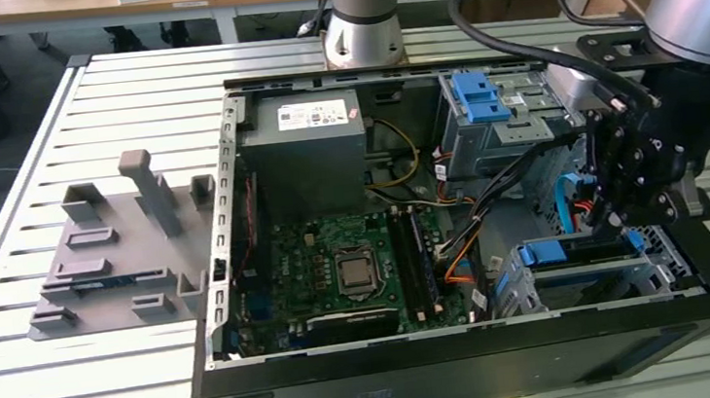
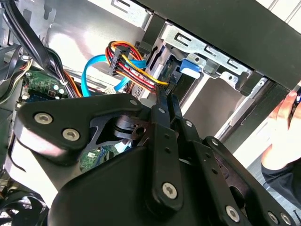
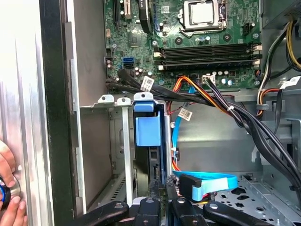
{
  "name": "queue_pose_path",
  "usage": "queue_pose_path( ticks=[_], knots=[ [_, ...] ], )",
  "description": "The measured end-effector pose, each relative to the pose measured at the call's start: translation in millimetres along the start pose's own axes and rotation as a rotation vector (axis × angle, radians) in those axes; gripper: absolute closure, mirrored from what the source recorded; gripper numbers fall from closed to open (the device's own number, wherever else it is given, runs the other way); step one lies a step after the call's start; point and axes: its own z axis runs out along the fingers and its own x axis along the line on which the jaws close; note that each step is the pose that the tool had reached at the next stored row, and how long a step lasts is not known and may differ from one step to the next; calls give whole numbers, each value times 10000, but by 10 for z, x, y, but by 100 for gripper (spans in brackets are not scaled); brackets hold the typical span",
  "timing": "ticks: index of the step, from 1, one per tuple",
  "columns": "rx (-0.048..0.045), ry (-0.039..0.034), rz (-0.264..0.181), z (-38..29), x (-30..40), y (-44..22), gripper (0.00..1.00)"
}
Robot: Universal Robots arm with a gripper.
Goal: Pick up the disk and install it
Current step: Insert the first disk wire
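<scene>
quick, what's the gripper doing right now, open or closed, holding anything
Gripper: fingers close together at the blue-framed silver metal disk standing in the drive cage; a grip cannot be told.

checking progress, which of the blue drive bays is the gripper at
The gripper is at the lower blue-framed bay near the case's front corner, not the upper blue bay beside the grey power supply box.

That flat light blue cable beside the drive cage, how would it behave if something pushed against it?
The blue cable would probably bend aside rather than resist: it is a thin ribbon lying in a loose curve. It looks light, so a nudge could well shift it.
</scene>
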Motion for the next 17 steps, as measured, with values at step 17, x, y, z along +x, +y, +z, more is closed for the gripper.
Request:
queue_pose_path(
  ticks=[17],
  knots=[
    [-18,-35,-3,37,32,-1,84]
  ],
)
